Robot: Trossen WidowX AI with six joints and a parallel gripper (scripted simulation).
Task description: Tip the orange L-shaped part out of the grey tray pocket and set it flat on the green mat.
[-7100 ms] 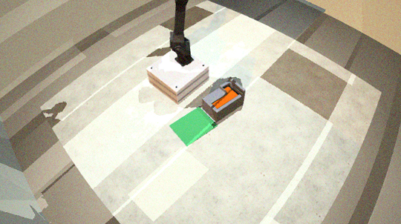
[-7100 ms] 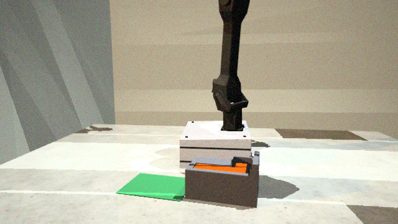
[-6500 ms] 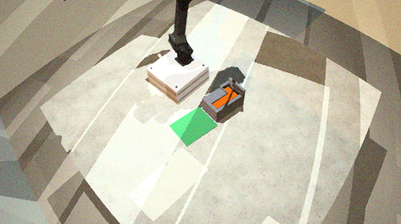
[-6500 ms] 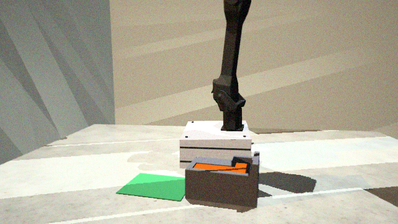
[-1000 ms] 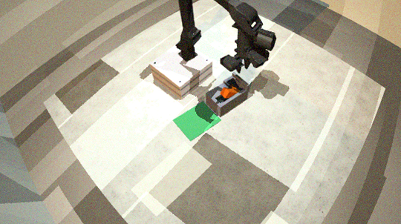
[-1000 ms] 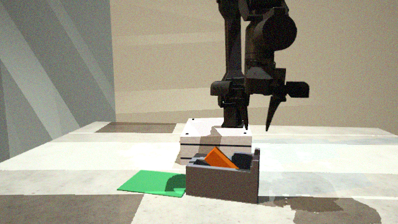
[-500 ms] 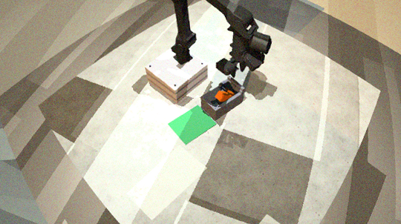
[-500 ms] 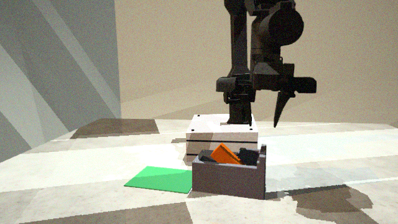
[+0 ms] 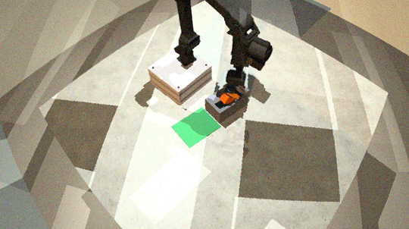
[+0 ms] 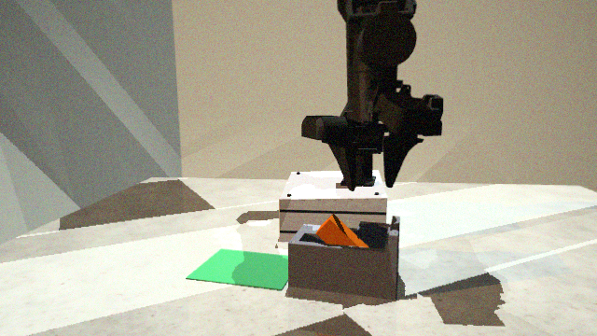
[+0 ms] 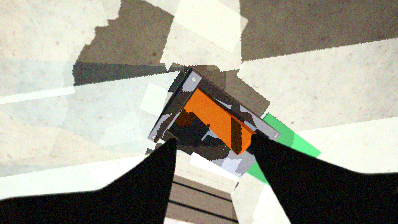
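Observation:
The orange part (image 9: 229, 97) (image 10: 337, 233) (image 11: 215, 115) is tipped in the pocket of the grey tray (image 9: 233, 115) (image 10: 342, 271) (image 11: 194, 80). Its raised end stands above the rim on the side toward the green mat (image 9: 195, 128) (image 10: 247, 272) (image 11: 295, 135); its other end is down in the pocket and partly hidden. My gripper (image 10: 371, 188) (image 11: 213, 141) is open, pointing down, with nothing between its fingers. In the exterior view its fingertips show above the tray and part, apart from both. The mat beside the tray has nothing on it.
The arm's base box (image 9: 163, 84) (image 10: 333, 220) (image 11: 200, 200) stands close to the tray, behind it in the exterior view. One tray end has a taller wall, on the side away from the mat. Hard shadows and bright patches cross the table.

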